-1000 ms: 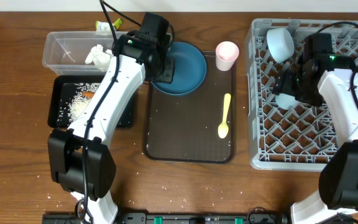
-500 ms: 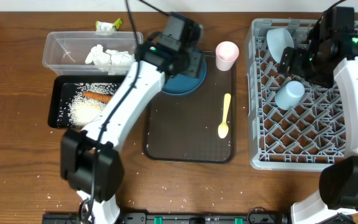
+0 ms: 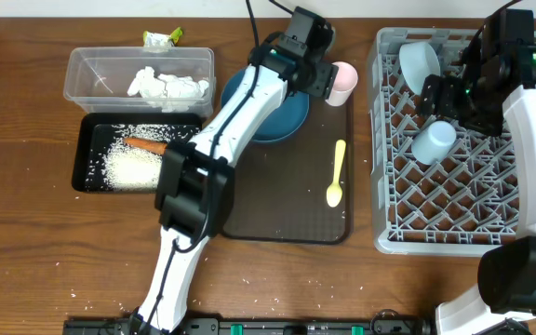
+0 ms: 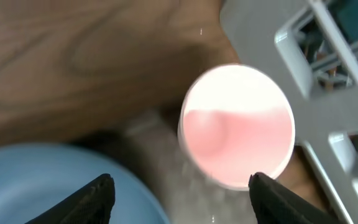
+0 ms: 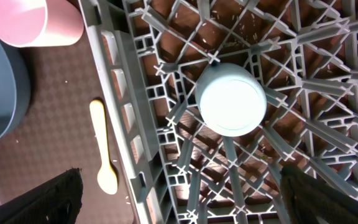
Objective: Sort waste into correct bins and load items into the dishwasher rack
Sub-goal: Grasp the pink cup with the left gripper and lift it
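Pink cup (image 4: 236,124) sits by the rack (image 3: 435,205), left gripper (image 4: 182,193) spread just short of it but off-centre, so a finger could clip the rim and tip it. Meanwhile the right gripper (image 5: 191,193) hangs spread and empty over the rack.

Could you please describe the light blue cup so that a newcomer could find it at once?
Look at the large grey rack on the right of the table. The light blue cup sits among its pegs, near its left edge. Unlike the pale bowl beyond it, it is smaller and blue.
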Controlling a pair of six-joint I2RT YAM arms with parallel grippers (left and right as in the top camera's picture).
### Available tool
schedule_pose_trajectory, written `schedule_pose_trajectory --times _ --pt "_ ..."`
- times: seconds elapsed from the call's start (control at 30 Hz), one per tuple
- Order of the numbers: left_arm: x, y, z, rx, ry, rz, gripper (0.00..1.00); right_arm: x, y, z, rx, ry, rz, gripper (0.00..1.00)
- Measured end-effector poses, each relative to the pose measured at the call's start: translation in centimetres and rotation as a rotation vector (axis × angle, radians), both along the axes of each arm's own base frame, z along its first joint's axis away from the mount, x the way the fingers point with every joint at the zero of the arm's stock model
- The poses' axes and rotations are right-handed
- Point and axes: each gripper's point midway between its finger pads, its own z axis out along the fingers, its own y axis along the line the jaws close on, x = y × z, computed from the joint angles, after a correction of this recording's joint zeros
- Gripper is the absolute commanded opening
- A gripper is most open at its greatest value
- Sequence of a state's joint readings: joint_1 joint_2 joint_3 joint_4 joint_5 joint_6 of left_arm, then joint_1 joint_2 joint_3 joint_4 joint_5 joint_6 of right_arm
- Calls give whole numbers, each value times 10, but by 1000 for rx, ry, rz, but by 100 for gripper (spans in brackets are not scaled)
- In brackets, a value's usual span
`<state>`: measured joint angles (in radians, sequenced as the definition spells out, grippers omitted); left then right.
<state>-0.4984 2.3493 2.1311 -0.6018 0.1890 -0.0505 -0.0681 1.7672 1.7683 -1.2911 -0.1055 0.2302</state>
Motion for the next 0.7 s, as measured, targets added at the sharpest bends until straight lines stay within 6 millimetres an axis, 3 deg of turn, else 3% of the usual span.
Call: schedule_pose_trajectory --times 0.23,0.53,0.7 --pt "11 -9 3 -31 -45 -7 72 0 0 0 0 0 0 99" --pt "6 -25 -25 -18 -23 -35 65 -1 0 0 -3 4 9 99" --pt "0 -34 -28 -15 -18 -52 60 -2 0 0 -4 5 15 99"
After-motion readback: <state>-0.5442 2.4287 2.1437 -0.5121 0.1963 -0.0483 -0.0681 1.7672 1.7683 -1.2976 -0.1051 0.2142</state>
